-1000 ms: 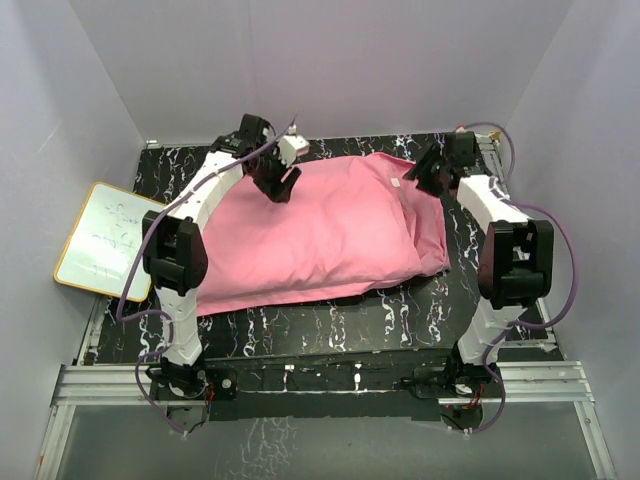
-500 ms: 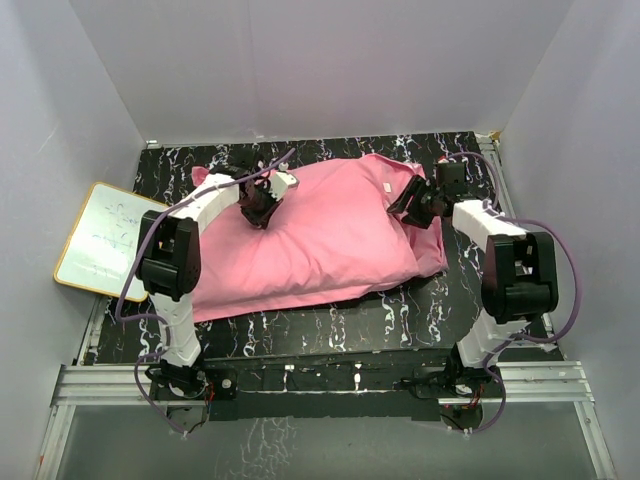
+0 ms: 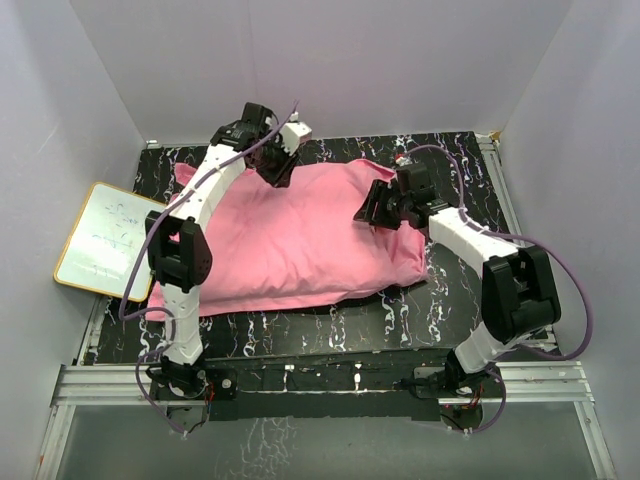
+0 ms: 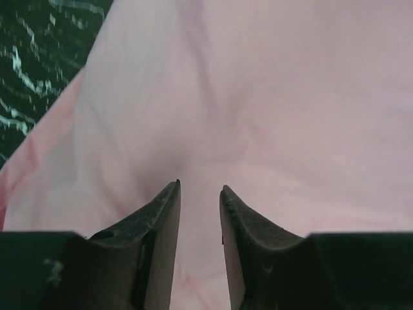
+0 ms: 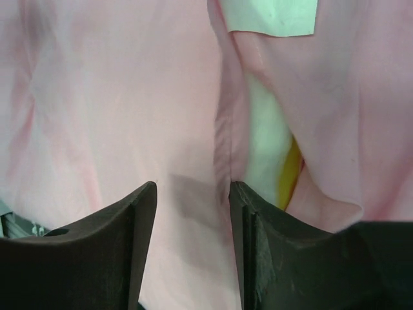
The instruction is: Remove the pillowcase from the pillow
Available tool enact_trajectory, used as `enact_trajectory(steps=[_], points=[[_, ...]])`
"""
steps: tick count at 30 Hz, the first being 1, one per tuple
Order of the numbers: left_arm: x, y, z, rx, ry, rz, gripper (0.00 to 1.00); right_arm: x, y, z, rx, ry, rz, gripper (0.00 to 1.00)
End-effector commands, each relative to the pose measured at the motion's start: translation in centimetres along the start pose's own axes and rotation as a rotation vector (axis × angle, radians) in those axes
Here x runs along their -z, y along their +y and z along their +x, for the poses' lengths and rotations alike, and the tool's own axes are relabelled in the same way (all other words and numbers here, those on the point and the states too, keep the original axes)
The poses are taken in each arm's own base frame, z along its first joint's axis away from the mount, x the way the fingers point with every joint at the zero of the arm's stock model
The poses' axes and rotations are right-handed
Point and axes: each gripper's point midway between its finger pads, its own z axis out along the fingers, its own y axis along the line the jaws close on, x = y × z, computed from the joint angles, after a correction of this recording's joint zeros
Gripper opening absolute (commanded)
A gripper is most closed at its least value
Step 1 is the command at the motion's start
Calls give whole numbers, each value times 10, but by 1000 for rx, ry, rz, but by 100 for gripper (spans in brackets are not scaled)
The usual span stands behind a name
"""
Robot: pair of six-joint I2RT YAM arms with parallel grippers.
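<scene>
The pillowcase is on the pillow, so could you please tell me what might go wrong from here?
1. The right gripper hangs open over the pillowcase beside its opening, where the pillow shows; closing there may pinch the pillow too, so both drag together.
2. The left gripper, jaws narrowly apart over smooth fabric, may slip off without a fold.

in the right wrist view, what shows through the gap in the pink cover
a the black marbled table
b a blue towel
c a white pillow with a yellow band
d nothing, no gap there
C: just beyond the right gripper, the pillowcase parts along a seam, and the white pillow with its yellow band shows inside the opening.
</scene>
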Motion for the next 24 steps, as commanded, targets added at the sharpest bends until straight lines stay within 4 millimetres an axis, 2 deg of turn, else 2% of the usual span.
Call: enact_trajectory(steps=[1, 2, 5, 9, 13, 16, 18, 20, 24], points=[[3, -46, -36, 69, -51, 154, 36, 23, 42, -18, 38, -91, -138, 48], [3, -50, -45, 102, -72, 174, 42, 24, 45, -18, 34, -93, -156, 45], [-5, -62, -58, 141, -91, 234, 46, 30, 54, -19, 39, -111, -188, 30], [-20, -82, -56, 148, -55, 288, 47, 33, 61, -16, 35, -109, -240, 16], [-30, -94, -55, 191, -43, 339, 51, 32, 47, -18, 4, -116, -202, 13], [-29, -98, -70, 228, -87, 373, 57, 30, 35, -20, -16, -106, -191, 12], [-29, -100, -81, 255, -119, 393, 61, 24, 30, -12, -24, -63, -195, 12], [-32, -102, -91, 281, -143, 409, 66, 19, 31, -3, -35, -22, -221, 11], [-40, -109, -102, 320, -164, 430, 73, 18, 48, 7, -29, -6, -292, 9]])
